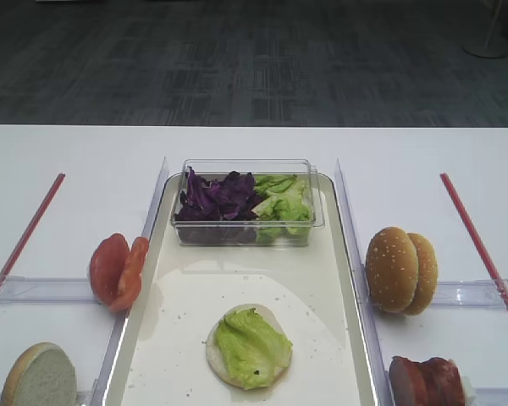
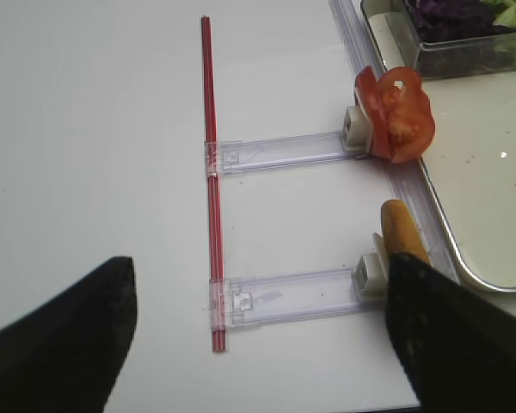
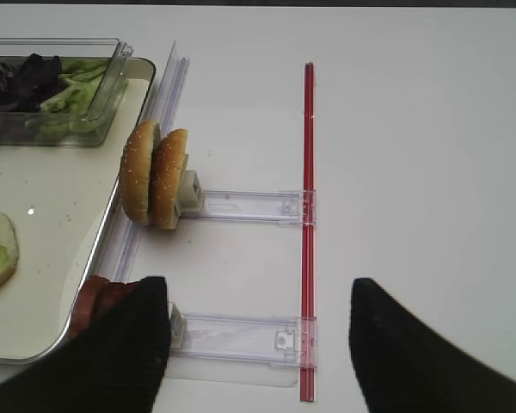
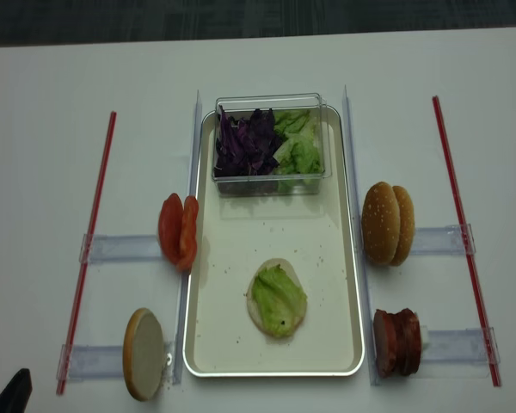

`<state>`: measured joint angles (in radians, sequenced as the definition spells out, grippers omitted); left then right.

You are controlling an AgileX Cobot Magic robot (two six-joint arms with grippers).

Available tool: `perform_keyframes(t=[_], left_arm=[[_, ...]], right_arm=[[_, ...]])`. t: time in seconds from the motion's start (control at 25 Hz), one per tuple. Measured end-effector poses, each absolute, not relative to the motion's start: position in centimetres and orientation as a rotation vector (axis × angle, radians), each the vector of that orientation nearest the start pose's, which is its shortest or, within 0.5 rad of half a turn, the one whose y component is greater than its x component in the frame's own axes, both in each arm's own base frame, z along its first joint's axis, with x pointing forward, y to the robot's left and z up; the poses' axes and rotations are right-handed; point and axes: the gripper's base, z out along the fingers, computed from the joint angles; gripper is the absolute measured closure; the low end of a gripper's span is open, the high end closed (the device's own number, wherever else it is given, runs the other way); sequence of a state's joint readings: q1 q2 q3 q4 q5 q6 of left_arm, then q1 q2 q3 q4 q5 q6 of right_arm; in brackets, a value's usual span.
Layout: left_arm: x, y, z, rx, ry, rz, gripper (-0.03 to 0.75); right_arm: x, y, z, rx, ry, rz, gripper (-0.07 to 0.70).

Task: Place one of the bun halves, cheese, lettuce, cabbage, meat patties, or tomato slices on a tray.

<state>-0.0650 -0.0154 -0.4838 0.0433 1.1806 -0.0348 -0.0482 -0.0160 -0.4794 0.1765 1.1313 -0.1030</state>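
lettuce (image 4: 279, 298) is lying on a bun half (image 4: 260, 317) on the tray (image 4: 232, 344); right gripper (image 3: 254, 340) and left gripper (image 2: 258, 344) are both hovering released (nothing held).

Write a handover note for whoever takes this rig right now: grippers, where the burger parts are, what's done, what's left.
Right gripper: open, empty, near the meat patties.
Left gripper: open, empty, near the pale bun half.
On the tray: a bun half topped with lettuce; the clear tub holds cabbage and more lettuce.
Tomato slices stand left of the tray, sesame buns right.
Left: patty, tomato, top bun. No cheese seen.
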Motion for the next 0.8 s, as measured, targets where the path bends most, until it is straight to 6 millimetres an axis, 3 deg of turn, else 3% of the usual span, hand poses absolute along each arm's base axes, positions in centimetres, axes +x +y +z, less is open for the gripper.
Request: perform_keyframes(t=[0.8], left_arm=[[-1.07, 0.44, 26.34, 0.027, 2.164, -0.005, 0.170]], right_arm=[[-0.81, 1.49, 26.70, -0.073, 2.107, 0.123, 0.152]])
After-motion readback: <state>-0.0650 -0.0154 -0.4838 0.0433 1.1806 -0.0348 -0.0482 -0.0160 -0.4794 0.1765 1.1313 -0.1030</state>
